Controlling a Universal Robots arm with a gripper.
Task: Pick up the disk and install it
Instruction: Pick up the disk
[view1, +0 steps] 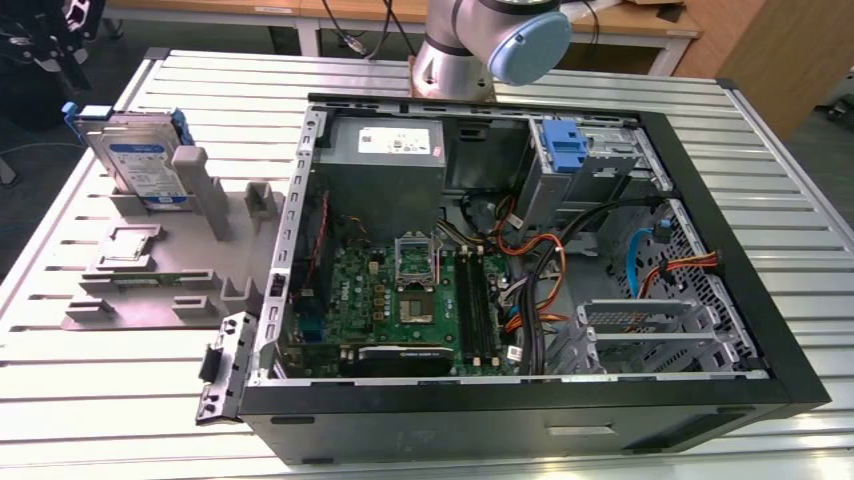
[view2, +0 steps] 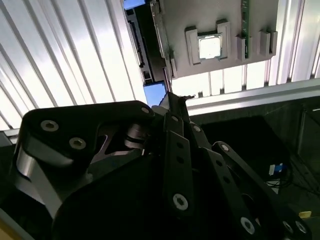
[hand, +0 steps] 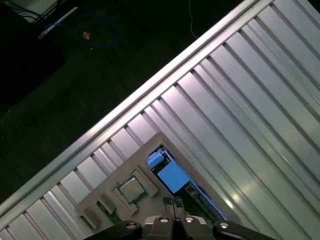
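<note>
The disk (view1: 140, 165) stands on edge in a grey holder (view1: 147, 290) on the slatted table, at the exterior view's left, outside the open computer case (view1: 300, 200). It has a grey body, a white-and-blue label and blue rails. In both wrist views I look down on its blue top edge (hand: 172, 177) (view2: 154, 93) from well above. My gripper (hand: 172, 202) (view2: 175, 98) hangs over the holder, clear of the disk. Its fingers are shut with nothing between them.
The holder also carries a square chip (hand: 131, 189) and a thin green circuit strip (view2: 244, 20). Inside the case are the motherboard (view1: 407, 295), bundled cables (view1: 534, 270), a blue bracket (view1: 566, 145) in the upper bay and a metal cage (view1: 647, 335). The table edge (hand: 125, 107) borders dark floor.
</note>
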